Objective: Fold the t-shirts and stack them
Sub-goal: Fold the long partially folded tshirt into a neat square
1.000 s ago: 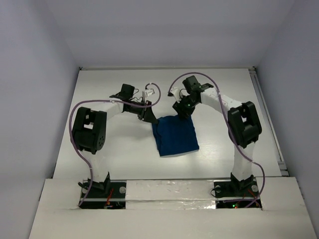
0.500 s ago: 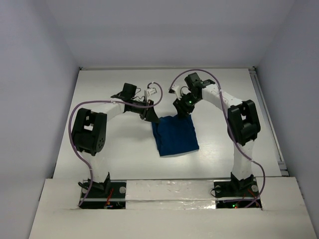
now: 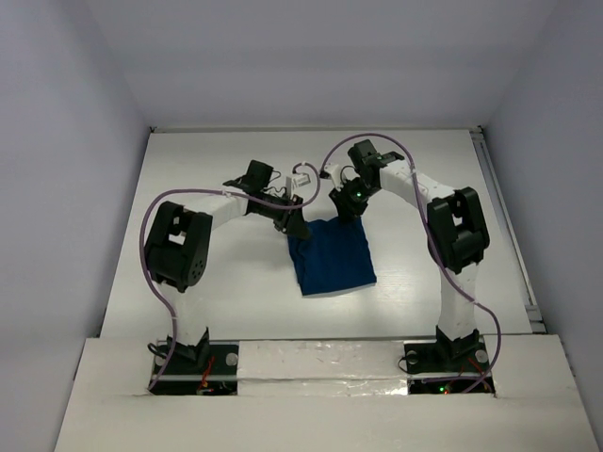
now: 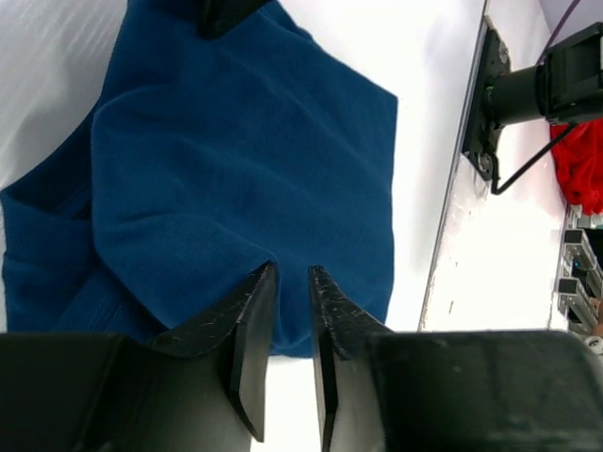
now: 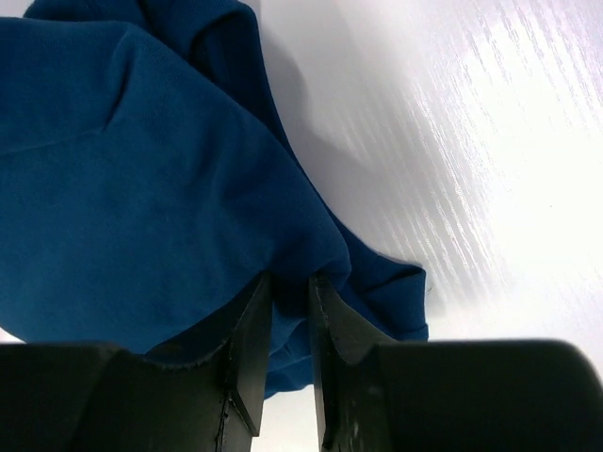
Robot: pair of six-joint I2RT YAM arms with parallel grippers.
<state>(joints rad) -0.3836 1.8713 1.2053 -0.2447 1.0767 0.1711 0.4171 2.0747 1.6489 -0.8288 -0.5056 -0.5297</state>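
The t-shirt [image 3: 332, 259] is a dark blue cloth lying folded into a rough rectangle in the middle of the white table [image 3: 217, 273]; no print shows. My left gripper [image 3: 298, 229] sits at its far left corner. In the left wrist view the narrow jaws of that gripper [image 4: 292, 268] are slightly open by a raised fold of the t-shirt [image 4: 245, 160]. My right gripper [image 3: 350, 212] is at the far right corner. Its jaws [image 5: 290, 278] are closing on a bunched edge of the t-shirt [image 5: 141, 169], which fills the gap between them.
Grey walls close in the table at the back and on both sides. A metal rail [image 3: 504, 226] runs along the right edge. The left wrist view shows the right arm's base [image 4: 528, 94] and something red [image 4: 579, 169] past the table's near edge.
My right gripper has been closing on the shirt's far right corner. The left gripper has shifted a little to the right, along the far left corner.
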